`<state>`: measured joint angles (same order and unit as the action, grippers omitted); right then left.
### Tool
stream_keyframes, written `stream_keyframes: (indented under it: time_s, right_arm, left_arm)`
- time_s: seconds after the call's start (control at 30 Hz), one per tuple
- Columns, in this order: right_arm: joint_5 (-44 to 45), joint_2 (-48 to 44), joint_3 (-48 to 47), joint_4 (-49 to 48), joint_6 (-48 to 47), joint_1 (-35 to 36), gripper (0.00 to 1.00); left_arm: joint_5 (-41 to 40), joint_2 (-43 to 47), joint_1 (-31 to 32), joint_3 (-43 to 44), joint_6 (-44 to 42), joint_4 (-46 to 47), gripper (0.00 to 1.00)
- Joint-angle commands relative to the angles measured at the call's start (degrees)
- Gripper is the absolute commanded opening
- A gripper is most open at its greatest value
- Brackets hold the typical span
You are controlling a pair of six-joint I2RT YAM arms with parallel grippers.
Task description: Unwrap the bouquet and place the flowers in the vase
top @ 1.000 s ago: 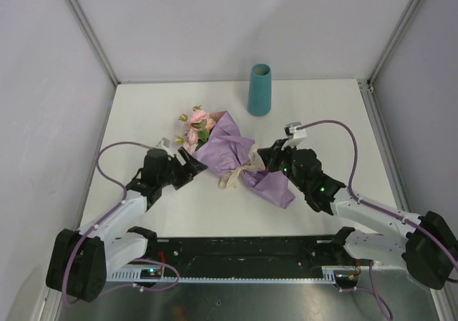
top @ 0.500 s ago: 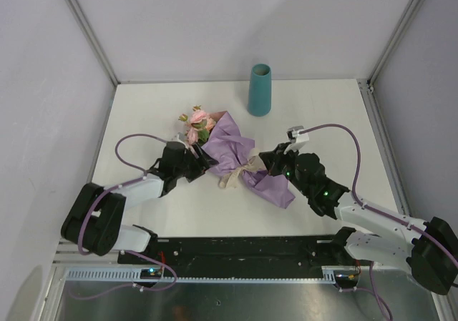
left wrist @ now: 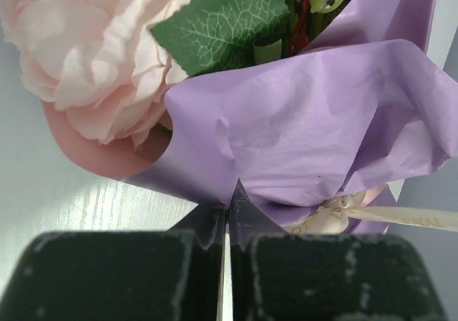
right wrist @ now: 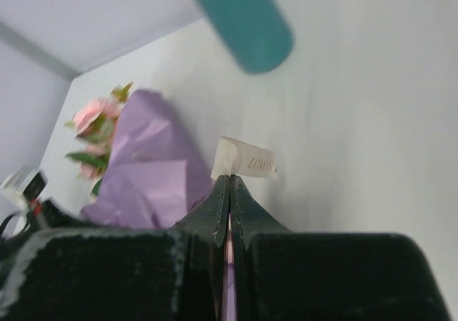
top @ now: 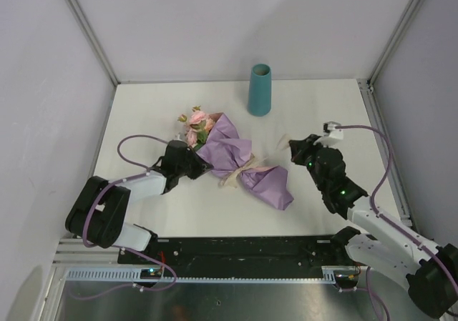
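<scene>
Left end effector (top: 202,166): clamped on bouquet (top: 232,156) paper.
Right end effector (right wrist: 229,192): clamped on ribbon (right wrist: 247,162) end.
Bouquet axis: laid diagonally between them.

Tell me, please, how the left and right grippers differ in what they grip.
The left gripper pinches the edge of the lilac paper; the right gripper pinches the end of the cream ribbon. The left gripper sits against the bouquet; the right gripper stands apart from its wrap. Both are shut.
</scene>
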<state>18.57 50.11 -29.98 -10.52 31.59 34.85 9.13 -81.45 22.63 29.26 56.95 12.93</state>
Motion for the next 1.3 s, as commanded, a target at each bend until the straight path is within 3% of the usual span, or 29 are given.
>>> stream_keyframes:
  time_s: [0.0,0.23,0.53,0.77,0.87,0.97,1.17,1.2,1.27]
  right_arm:
    - [6.84,-2.11,-1.69,1.83,1.53,-5.56,0.0]
    - [15.15,-2.54,-7.06,5.5,-1.15,-14.95,0.0]
    - [22.41,-3.26,-10.54,13.81,2.19,-26.54,0.0]
    - [23.45,-2.28,-12.11,15.86,-0.22,-29.19,0.0]
    - [20.09,-1.11,-12.53,15.75,-2.02,-29.2,0.0]
    - [4.99,-0.29,-13.46,16.75,-3.83,-29.2,0.0]
    - [-25.11,-0.06,-13.57,19.22,-3.1,-22.08,0.51]
    - [-27.59,0.41,-13.29,17.68,-3.95,-19.76,0.6]
    - [-29.96,2.12,-12.83,14.82,-6.05,-13.13,0.69]
  left_arm:
    - [-1.55,0.23,-0.65,4.63,-3.6,-6.66,0.0]
    - [-4.41,1.64,-2.42,9.52,-8.66,-18.38,0.0]
    - [0.7,1.3,-5.05,12.94,-11.54,-24.39,0.0]
    - [1.37,1.74,-6.27,18.12,-16.96,-32.38,0.0]
    - [2.8,0.89,-6.36,21.19,-19.94,-36.63,0.0]
    - [5.37,-0.03,-6.37,24.11,-23.0,-40.48,0.0]
    - [8.92,-0.75,-6.32,26.98,-28.1,-42.79,0.0]
    - [10.14,-1.44,-6.35,27.29,-28.42,-42.89,0.0]
    - [12.83,-3.37,-6.37,28.12,-28.74,-43.23,0.0]
